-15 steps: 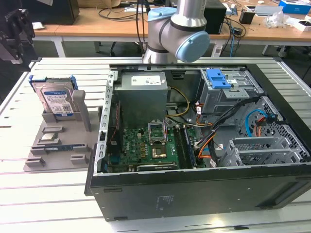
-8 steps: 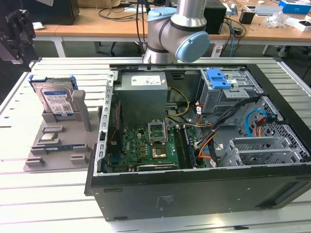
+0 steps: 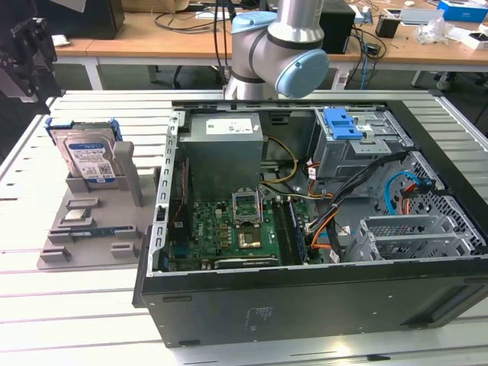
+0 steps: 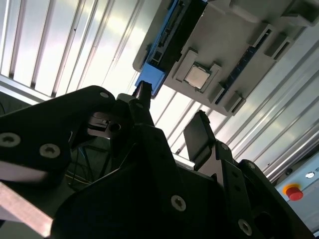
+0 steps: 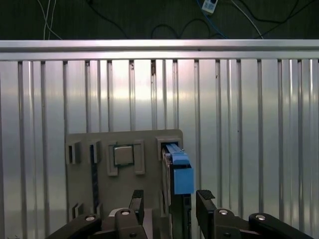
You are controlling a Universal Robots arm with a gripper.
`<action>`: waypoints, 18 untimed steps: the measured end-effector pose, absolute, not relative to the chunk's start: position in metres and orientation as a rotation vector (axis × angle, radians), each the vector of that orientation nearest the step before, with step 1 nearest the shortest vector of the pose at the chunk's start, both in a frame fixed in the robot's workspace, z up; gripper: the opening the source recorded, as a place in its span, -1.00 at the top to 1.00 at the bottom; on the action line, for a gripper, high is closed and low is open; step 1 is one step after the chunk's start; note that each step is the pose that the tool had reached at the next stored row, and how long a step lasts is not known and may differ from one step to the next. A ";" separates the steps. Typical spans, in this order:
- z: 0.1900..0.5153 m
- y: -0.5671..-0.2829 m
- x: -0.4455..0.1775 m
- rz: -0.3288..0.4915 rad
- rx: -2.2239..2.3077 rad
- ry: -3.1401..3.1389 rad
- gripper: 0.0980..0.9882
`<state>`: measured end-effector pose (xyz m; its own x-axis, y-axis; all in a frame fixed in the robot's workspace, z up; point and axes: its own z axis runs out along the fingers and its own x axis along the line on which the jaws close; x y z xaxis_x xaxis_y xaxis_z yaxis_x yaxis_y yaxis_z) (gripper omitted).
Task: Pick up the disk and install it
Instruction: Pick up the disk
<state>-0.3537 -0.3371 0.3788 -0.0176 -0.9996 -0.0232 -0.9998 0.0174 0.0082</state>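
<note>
The disk (image 3: 85, 156), silver with a white-and-blue label and a blue frame, stands upright in a slot of the grey holder (image 3: 91, 236) at the exterior view's left. My gripper (image 3: 32, 53) hangs well above it, towards the back left. In the first wrist view the disk (image 5: 178, 169) is seen edge-on, with my open gripper (image 5: 170, 204) lined up over it and one black finger to each side. The second wrist view has the gripper (image 4: 172, 119) open with nothing between its fingers and the disk's blue edge (image 4: 154, 74) beyond them.
An open computer case (image 3: 305, 320) takes up the middle and right of the slatted metal table (image 3: 76, 305). Inside it are a grey power-supply box (image 3: 225, 145) and a drive cage with a blue latch piece (image 3: 341, 122). The holder also carries a processor chip (image 5: 123, 155). A red stop button (image 4: 294, 191) sits nearby.
</note>
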 end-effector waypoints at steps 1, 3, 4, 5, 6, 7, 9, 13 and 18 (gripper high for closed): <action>0.378 -0.337 -0.354 0.034 -2.194 2.233 0.00; 0.376 -0.337 -0.354 0.035 -2.194 2.233 0.00; 0.375 -0.337 -0.354 0.035 -2.194 2.233 0.00; 0.375 -0.337 -0.354 0.034 -2.194 2.233 0.00; 0.373 -0.337 -0.354 0.035 -2.194 2.233 0.00; 0.372 -0.337 -0.354 0.035 -2.194 2.233 0.00; 0.370 -0.337 -0.354 0.034 -2.194 2.233 0.00; 0.366 -0.336 -0.354 0.035 -2.194 2.233 0.00; 0.360 -0.335 -0.354 0.035 -2.194 2.233 0.00</action>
